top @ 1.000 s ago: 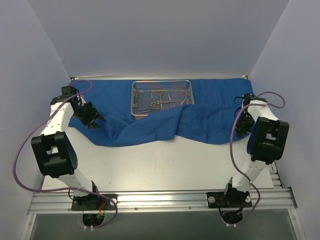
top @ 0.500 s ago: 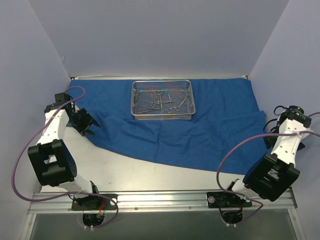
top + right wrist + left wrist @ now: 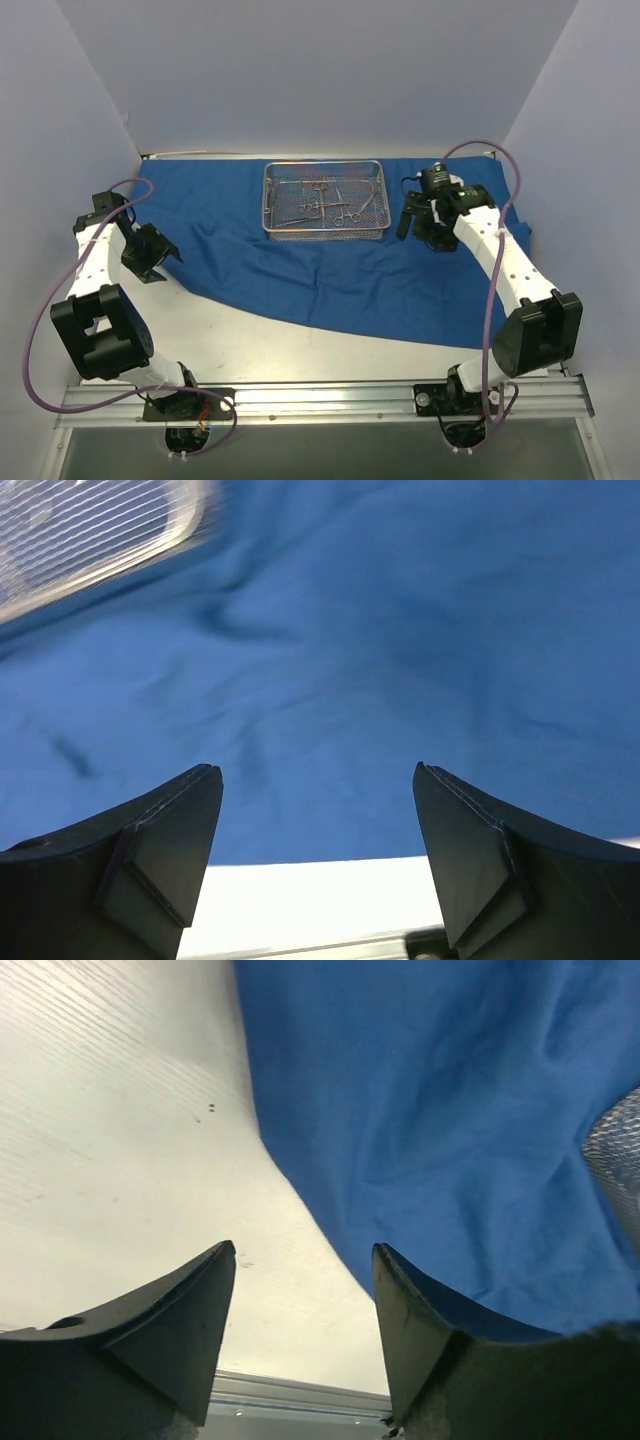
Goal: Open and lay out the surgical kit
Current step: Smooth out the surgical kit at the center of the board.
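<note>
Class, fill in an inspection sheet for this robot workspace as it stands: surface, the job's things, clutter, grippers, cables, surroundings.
Surface: white tabletop, bare at the near side, its far part under the cloth.
Job's things: large royal-blue cloth wrap spread open, wrinkled; shallow silver wire-mesh tray uncovered on it, far middle; thin silver ring-handled instruments lying inside the tray.
Clutter: nothing seen.
Grippers: left gripper open, empty, over the cloth's left edge; right gripper open, empty, above the cloth right of the tray.
Cables: purple cables loop off both arms.
Surroundings: plain pale walls on three sides; metal rail at the near edge.
</note>
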Motion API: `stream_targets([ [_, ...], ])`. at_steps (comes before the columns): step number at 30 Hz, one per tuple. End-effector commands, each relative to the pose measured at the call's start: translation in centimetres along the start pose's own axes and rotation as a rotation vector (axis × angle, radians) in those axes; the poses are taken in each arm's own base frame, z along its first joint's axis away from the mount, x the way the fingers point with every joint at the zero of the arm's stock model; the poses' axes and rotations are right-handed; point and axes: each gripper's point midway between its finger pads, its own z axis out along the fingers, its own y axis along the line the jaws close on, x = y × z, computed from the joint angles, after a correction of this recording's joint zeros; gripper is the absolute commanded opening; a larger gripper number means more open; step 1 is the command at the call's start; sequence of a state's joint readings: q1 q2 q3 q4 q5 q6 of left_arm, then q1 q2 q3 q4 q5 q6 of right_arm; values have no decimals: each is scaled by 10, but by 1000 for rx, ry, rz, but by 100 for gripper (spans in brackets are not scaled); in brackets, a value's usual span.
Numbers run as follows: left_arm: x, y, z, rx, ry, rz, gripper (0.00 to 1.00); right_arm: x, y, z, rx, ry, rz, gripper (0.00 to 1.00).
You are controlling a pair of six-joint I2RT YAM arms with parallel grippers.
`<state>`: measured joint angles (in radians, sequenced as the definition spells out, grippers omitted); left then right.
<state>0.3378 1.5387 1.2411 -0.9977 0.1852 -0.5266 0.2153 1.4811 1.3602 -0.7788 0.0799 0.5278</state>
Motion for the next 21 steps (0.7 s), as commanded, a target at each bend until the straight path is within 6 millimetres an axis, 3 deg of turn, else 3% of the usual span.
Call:
stream_targets([
  [1,-21,3,5,-32,-35,56,65,17,52,-3,-130,5,-68,78],
  [4,-35,-11,26,31,-8,107,41,40,80,-6,-197,8,-165,78],
  [6,-40,-16,33,42,13,98,38,48,91,-6,-253,20,-185,78],
  [8,-35,-4,32,-35,39,66,55,55,92,-7,-277,30,-196,78],
  [10,-39,2,32,-74,24,39,63,52,95,-8,-298,12,-212,78],
  [14,-50,1,37,-109,8,25,67,42,100,-13,-322,-16,-246,78],
  [21,-55,7,82,-169,63,43,66,38,105,-10,-346,-3,-266,78],
])
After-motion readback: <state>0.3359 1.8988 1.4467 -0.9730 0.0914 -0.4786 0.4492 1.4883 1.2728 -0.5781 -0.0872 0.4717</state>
